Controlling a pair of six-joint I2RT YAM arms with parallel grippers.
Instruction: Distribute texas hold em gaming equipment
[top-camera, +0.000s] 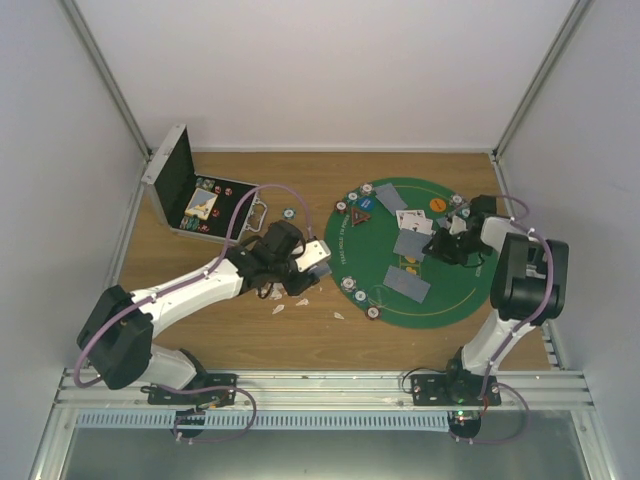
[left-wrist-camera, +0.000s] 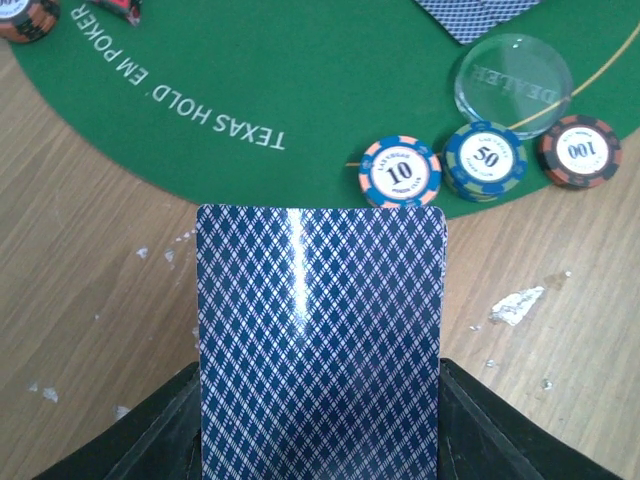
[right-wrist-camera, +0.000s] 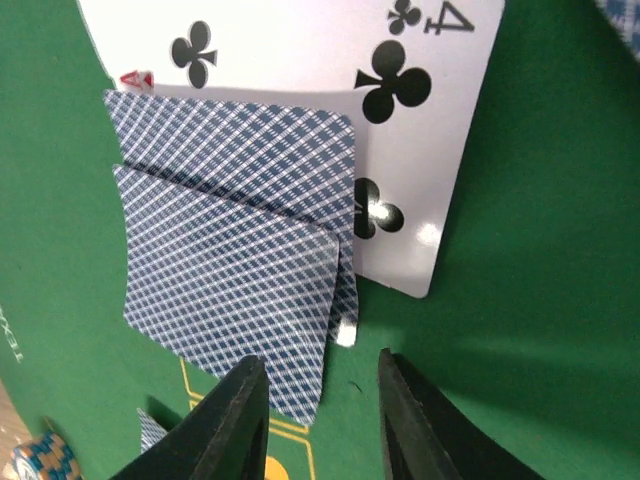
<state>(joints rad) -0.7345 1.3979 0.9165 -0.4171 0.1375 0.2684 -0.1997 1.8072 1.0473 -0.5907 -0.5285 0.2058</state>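
The top camera looks down from high at the near side across the whole surface (top-camera: 200, 330). Both wrist cameras look down at close range; all three views share the green mat (top-camera: 450, 295).

Soft, even light comes from above. A white shine runs down the blue-backed card (left-wrist-camera: 320, 350). The four of clubs (right-wrist-camera: 420, 150) has small bright spots. Top view looks fuzzy.

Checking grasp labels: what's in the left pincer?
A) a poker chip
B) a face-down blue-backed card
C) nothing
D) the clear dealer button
B: in the left wrist view a blue-backed card stands back-up, clamped in the left pincer.
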